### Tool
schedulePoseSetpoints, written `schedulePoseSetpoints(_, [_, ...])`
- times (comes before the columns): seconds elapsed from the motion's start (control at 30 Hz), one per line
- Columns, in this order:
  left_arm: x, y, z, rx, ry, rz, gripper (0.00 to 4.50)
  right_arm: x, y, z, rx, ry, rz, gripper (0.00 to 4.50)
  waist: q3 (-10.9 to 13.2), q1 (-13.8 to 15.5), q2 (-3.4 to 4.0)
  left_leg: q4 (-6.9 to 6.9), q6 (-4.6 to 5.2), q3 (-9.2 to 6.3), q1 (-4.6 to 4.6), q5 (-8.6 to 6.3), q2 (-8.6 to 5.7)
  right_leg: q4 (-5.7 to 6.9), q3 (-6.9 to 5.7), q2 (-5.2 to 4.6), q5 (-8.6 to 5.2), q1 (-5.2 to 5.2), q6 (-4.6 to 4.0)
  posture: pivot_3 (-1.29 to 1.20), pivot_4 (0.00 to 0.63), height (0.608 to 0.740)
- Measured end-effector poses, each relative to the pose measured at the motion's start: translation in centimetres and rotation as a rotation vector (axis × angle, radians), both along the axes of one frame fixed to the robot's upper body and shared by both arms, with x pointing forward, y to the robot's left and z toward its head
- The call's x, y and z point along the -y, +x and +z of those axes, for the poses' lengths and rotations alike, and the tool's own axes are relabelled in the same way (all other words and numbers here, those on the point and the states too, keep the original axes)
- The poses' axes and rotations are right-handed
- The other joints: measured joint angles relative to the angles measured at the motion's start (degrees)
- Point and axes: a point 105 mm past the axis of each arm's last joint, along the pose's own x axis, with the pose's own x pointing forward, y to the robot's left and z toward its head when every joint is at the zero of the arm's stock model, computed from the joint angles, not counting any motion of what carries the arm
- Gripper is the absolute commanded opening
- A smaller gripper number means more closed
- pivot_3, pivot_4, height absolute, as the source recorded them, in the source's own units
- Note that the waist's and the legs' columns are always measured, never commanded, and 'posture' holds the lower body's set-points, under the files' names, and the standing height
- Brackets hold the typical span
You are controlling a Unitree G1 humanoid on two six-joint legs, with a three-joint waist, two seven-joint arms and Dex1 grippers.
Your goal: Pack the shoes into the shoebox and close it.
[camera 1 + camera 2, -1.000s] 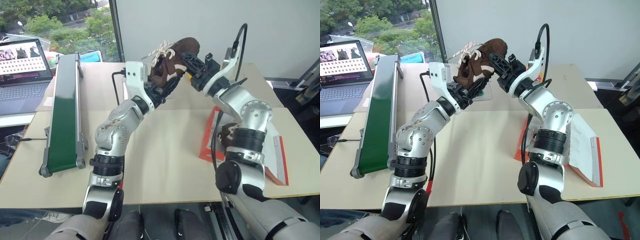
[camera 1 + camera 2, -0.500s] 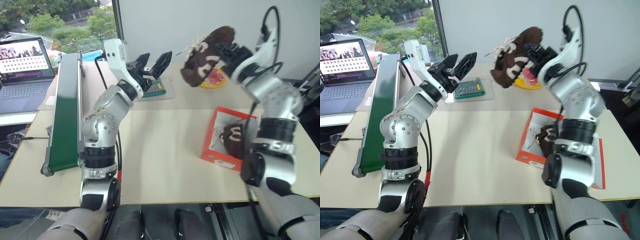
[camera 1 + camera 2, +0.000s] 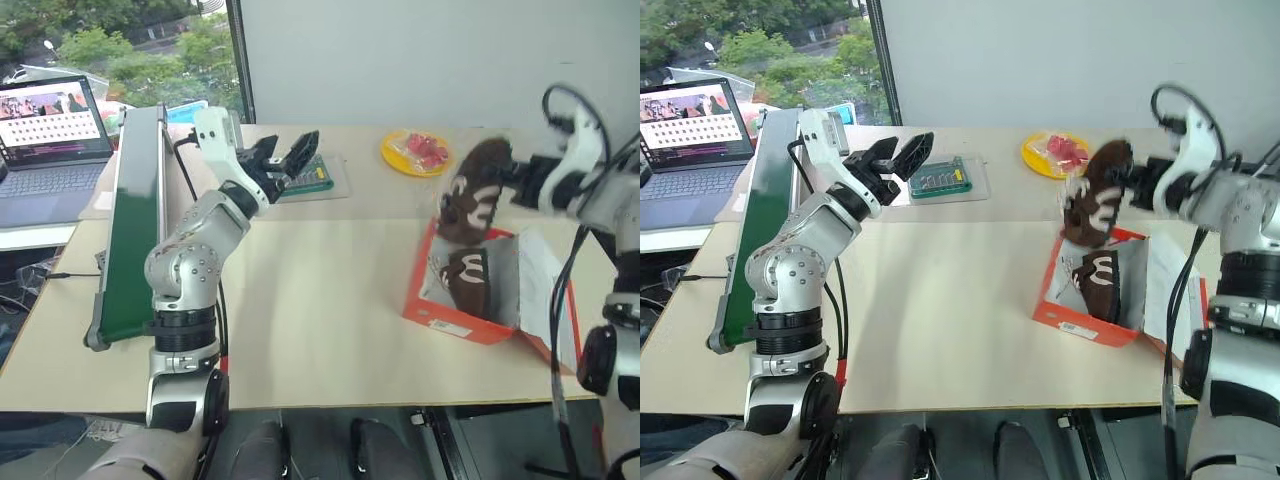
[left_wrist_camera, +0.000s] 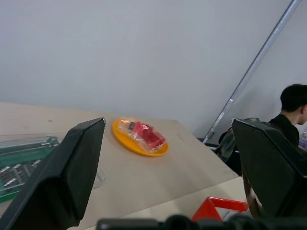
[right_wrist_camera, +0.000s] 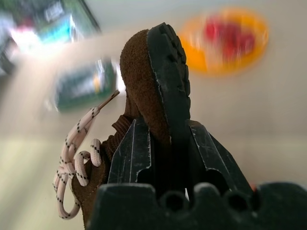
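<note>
Your right gripper (image 5: 165, 153), jaws clenched on the second shoe (image 3: 472, 192) above the open shoebox (image 3: 455, 315), could drop it onto the packed shoe (image 3: 470, 280) or the bench (image 3: 320, 290); left gripper (image 3: 282, 160) stands released.

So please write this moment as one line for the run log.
right gripper: shut on shoe, above shoebox | left gripper: open, empty | other shoe: in shoebox | lid: open

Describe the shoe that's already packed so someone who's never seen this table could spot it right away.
Find the red-orange shoebox standing open near the right end of the beige table. The packed shoe lies inside it against the white lining, dark brown with a white curved mark. Its twin hangs in the air above the box, clamped in the right tool.
</note>
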Motion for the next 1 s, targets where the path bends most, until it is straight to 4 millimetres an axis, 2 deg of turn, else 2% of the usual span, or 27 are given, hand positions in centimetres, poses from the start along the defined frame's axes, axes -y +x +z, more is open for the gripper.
schedulePoseSetpoints(0.1, [-0.2, 0.1, -0.1, -0.007, -0.002, 0.018, 4.50, 0.2, -1.3, -3.7, -0.121, 0.023, 0.030, 0.41, 0.00, 0.09, 0.01, 0.05, 0.01, 0.02, 0.00, 0.00, -0.03, -0.01, 0.07, -0.02, 0.03, -0.01, 0.06, 0.00, 0.150, 0.740])
schedulePoseSetpoints(0.23, [-0.3, 0.0, -0.2, -0.012, 0.001, 0.022, 4.50, 0.1, -2.2, -5.2, -0.162, 0.033, 0.058, 0.41, 0.00, -0.11, 0.01, 0.05, 0.02, 0.00, 0.10, -0.01, -0.04, -0.01, 0.10, 0.01, 0.03, 0.01, 0.06, 0.00, 0.150, 0.740])
schedulePoseSetpoints(0.4, [-0.5, 0.1, -0.3, -0.020, 0.011, 0.030, 4.50, 0.4, -2.5, -5.8, -0.173, 0.057, 0.047, 0.41, 0.00, -0.09, 0.01, 0.05, 0.01, -0.02, 0.13, 0.00, -0.06, -0.03, 0.10, 0.01, 0.03, 0.03, 0.06, 0.00, 0.150, 0.740])
schedulePoseSetpoints(0.5, [-0.5, 0.1, -0.3, -0.021, 0.012, 0.032, 4.50, 0.1, -2.3, -7.1, -0.198, 0.051, 0.043, 0.41, 0.00, -0.06, 0.01, 0.05, 0.01, -0.02, 0.12, 0.00, -0.06, -0.01, 0.09, 0.01, 0.03, 0.05, 0.06, 0.00, 0.150, 0.740])
schedulePoseSetpoints(0.63, [-0.5, 0.1, -0.5, -0.026, 0.017, 0.033, 4.50, -0.2, -1.8, -8.4, -0.212, -0.043, 0.035, 0.41, 0.00, -0.05, 0.01, 0.05, -0.01, -0.01, 0.13, 0.01, -0.07, 0.01, 0.08, 0.00, 0.03, 0.07, 0.06, 0.00, 0.150, 0.740])
schedulePoseSetpoints(0.87, [-0.8, -0.1, -0.6, -0.023, 0.029, 0.047, 4.50, -2.0, -0.3, -10.7, -0.220, -0.340, 0.106, 0.41, -0.07, 0.24, -0.08, 0.11, 0.00, 0.01, 0.45, 0.00, -0.10, -0.41, -0.13, 0.01, 0.03, 0.68, 0.06, 0.00, 0.150, 0.740])
schedulePoseSetpoints(1.0, [-0.9, -0.4, -0.4, -0.008, 0.044, 0.053, 4.50, -3.3, 0.6, -11.4, -0.213, -0.461, 0.148, 0.41, -0.45, -0.11, -0.64, 0.08, 0.04, -0.03, 0.82, -0.04, -0.06, -0.55, -0.13, 0.01, 0.04, 1.06, 0.06, 0.00, 0.150, 0.740])
